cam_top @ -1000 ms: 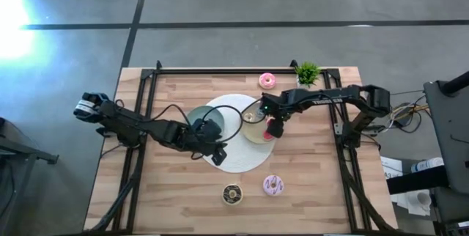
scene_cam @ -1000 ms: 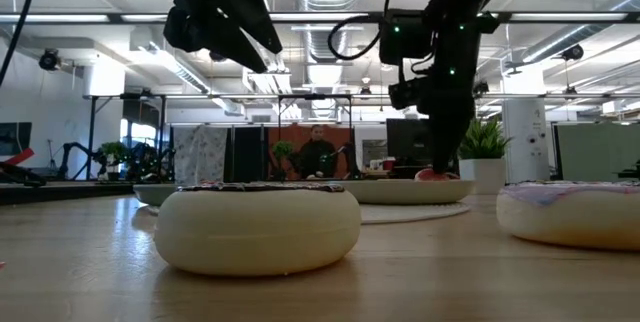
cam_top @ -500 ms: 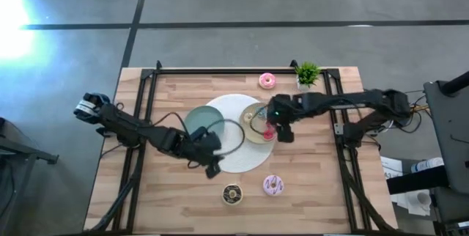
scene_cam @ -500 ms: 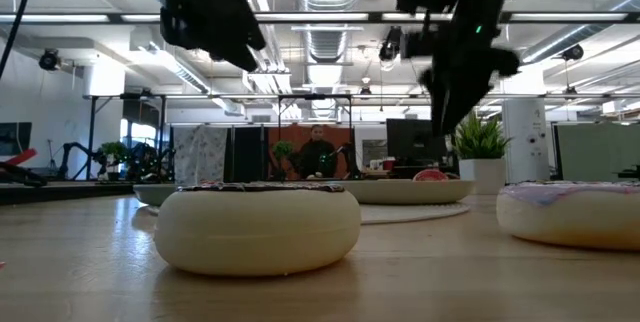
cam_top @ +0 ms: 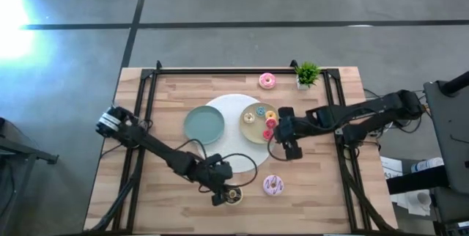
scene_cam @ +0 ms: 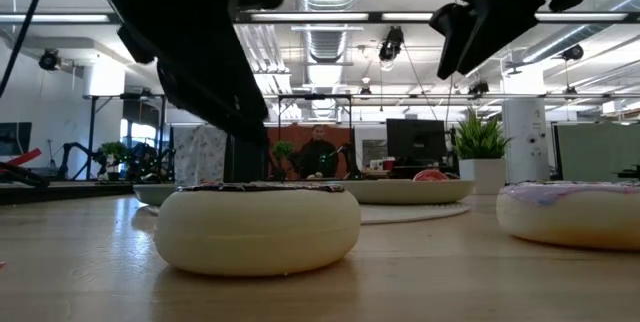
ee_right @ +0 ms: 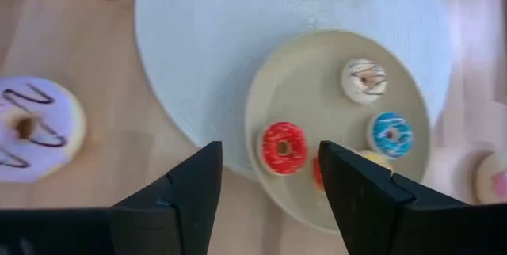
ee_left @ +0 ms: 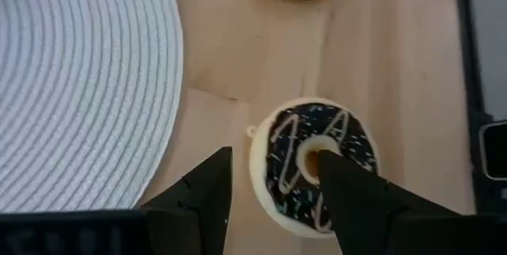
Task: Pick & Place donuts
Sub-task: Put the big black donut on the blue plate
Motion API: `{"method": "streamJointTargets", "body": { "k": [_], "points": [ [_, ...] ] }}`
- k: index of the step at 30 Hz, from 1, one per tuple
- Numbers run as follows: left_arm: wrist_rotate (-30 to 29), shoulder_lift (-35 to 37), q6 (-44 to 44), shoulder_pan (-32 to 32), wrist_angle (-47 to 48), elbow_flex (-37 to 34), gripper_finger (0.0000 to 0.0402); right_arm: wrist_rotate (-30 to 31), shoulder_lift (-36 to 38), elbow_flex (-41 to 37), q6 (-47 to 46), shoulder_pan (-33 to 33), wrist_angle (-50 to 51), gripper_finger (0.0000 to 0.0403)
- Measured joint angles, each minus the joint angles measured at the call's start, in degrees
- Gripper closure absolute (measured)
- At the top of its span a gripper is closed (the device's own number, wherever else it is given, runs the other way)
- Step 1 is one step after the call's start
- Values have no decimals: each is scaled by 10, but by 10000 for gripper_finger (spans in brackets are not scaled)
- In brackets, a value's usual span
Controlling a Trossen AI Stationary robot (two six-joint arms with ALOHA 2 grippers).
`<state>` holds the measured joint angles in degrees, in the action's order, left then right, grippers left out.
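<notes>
Near the tabletop's front edge, the left gripper hangs spread over the chocolate donut, one finger above its hole. The donut looks light and squashy, with a smooth rim; pinching across the ring seems safest. Just right lies the lilac donut. The right gripper, also spread and empty, hovers beside the beige plate holding tiny donuts.

Chocolate donut and lilac donut flat on bare wood; pink donut by far edge.
</notes>
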<state>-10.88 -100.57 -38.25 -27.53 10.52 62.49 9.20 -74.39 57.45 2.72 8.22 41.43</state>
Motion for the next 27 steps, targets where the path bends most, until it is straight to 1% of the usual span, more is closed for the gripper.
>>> {"method": "streamJointTargets", "body": {
  "k": [6,11,14,16,18,22,23,25,27],
  "points": [
    [57,-69,0,-1,9,43,241,0,-2,-2,-32,26,13,199],
    [60,-107,-10,-1,60,90,241,-1,-3,-4,-51,46,19,199],
    [51,-118,-20,1,98,116,246,0,-3,-4,-56,52,19,199],
    [38,-121,-19,1,121,126,262,1,-3,-4,-58,54,16,199],
    [28,-121,-19,2,132,130,291,5,-3,-4,-58,56,17,199],
    [18,-116,-21,5,152,135,377,15,1,-4,-57,57,16,199],
    [16,-113,-23,6,156,135,387,16,2,-4,-56,57,16,199],
    [13,-106,-34,10,162,135,393,18,7,-4,-54,57,16,199],
    [9,-90,-41,13,204,139,398,32,16,-4,-53,58,15,199]
  ]
}}
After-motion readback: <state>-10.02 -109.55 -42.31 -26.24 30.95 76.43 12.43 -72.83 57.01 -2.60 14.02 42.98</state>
